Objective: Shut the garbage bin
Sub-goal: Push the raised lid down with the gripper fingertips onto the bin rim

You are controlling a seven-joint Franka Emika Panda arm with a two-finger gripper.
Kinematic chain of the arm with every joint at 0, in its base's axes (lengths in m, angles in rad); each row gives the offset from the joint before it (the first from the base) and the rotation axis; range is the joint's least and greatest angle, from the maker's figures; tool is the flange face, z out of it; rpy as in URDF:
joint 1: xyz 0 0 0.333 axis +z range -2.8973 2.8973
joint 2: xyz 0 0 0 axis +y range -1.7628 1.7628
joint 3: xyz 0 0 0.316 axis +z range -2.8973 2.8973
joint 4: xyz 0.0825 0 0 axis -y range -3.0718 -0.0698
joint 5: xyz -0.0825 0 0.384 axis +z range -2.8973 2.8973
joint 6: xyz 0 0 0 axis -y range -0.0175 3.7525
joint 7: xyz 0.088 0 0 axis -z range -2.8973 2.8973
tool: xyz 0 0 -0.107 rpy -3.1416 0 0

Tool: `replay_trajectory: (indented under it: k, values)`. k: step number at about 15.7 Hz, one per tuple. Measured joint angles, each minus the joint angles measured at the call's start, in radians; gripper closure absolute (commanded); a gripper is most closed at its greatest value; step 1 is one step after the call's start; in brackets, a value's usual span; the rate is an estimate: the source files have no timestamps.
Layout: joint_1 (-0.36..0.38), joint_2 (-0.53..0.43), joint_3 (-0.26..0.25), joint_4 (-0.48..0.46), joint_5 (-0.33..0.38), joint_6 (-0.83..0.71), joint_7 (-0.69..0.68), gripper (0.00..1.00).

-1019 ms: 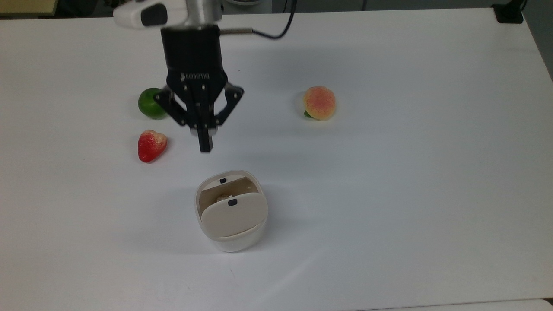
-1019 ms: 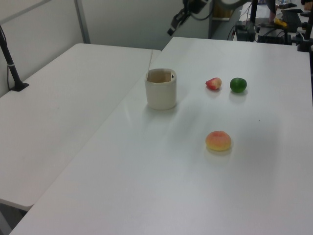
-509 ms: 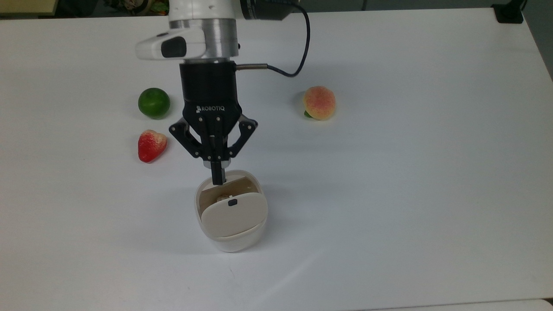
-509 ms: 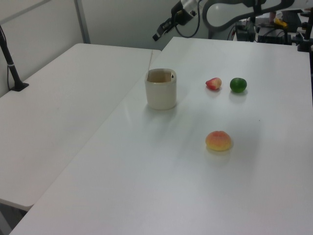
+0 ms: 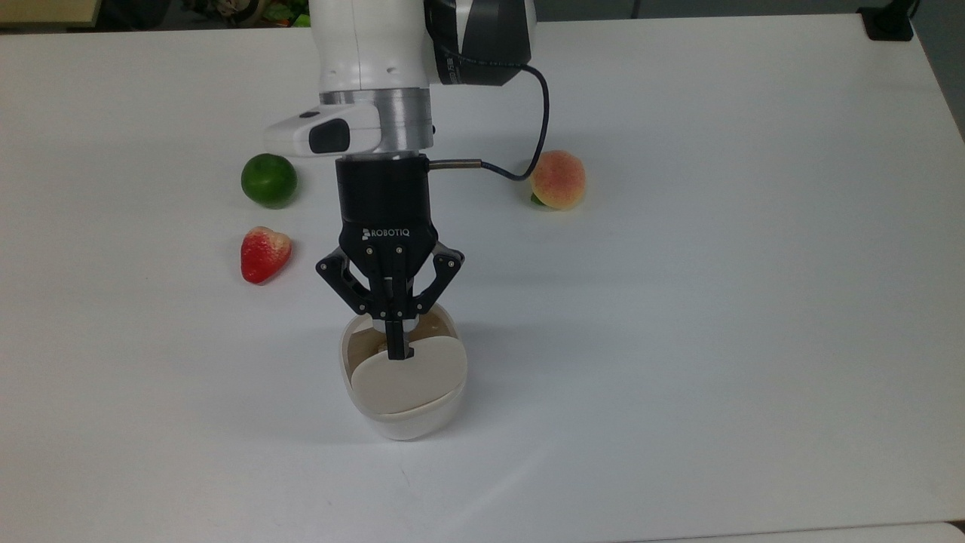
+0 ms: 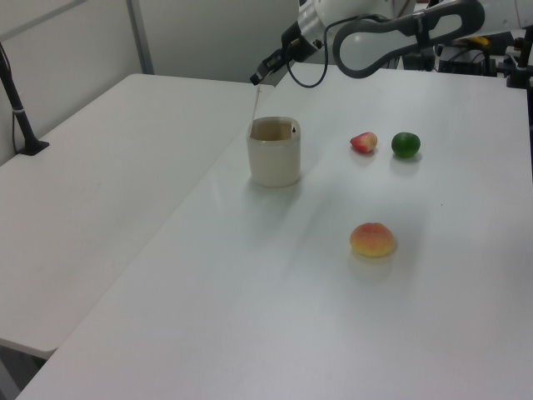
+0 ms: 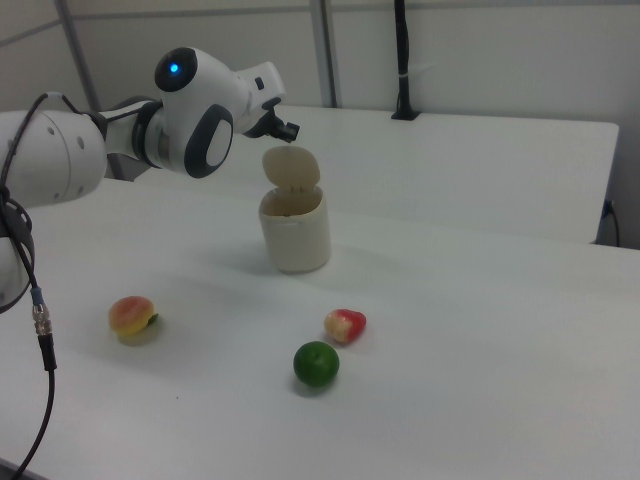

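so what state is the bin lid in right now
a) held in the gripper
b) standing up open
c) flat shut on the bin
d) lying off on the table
b: in the right view the beige lid stands upright above the garbage bin, whose top is open, with the gripper beside it.

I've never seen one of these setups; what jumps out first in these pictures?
The big white arm reaching in from the top view's upper edge, its black gripper shut and hanging right over the bin, whose beige lid stands up open. Around it on the white table lie three bright toy fruits: a lime, a strawberry and a peach.
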Motion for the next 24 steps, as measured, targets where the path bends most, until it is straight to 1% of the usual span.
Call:
replay_trajectory:
  k: [14,18,24]
  values:
    - [0.001,0.023,0.0,-0.006,-0.009,-0.011,0.0,0.98]
    - [-0.004,0.013,-0.001,-0.028,-0.011,-0.074,0.0,0.98]
    - [-0.017,-0.034,-0.003,-0.044,-0.017,-0.23,-0.001,0.98]
